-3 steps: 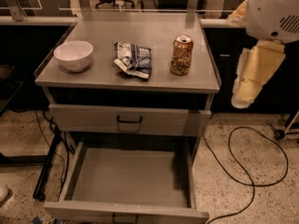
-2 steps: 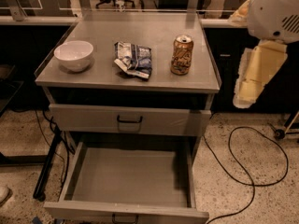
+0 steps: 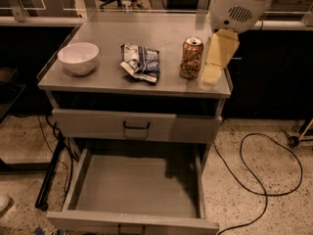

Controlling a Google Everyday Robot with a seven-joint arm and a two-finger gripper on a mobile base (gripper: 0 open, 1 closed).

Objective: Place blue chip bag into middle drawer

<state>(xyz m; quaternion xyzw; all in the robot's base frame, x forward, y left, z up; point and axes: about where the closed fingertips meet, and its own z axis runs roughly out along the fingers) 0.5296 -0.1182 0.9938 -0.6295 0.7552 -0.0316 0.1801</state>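
Because the cream-coloured gripper hangs just to the right of the gold-brown drink can, the can stands between it and the chip bag. The small crumpled dark-blue foil chip bag lies flat on the grey metal cabinet top, just left of the can. A straight sideways sweep toward the bag would likely knock the can over or push it into the bag.

How wide the gripper stands cannot be told from this angle. It has nothing in its hold, since the bag lies well apart from it, on the far side of the can.

The bag itself looks light and slippery. A shallow pinch on a loose corner could let it slide out, and a push from above might only skate it further left of the can, toward the white ceramic bowl.

The wide grey middle drawer is pulled open, below the can and nearer the camera. The closed upper grey drawer sits between the two. A bag let go too close beneath the can's position could land on the cabinet edge or the upper drawer's front and drop to the floor.
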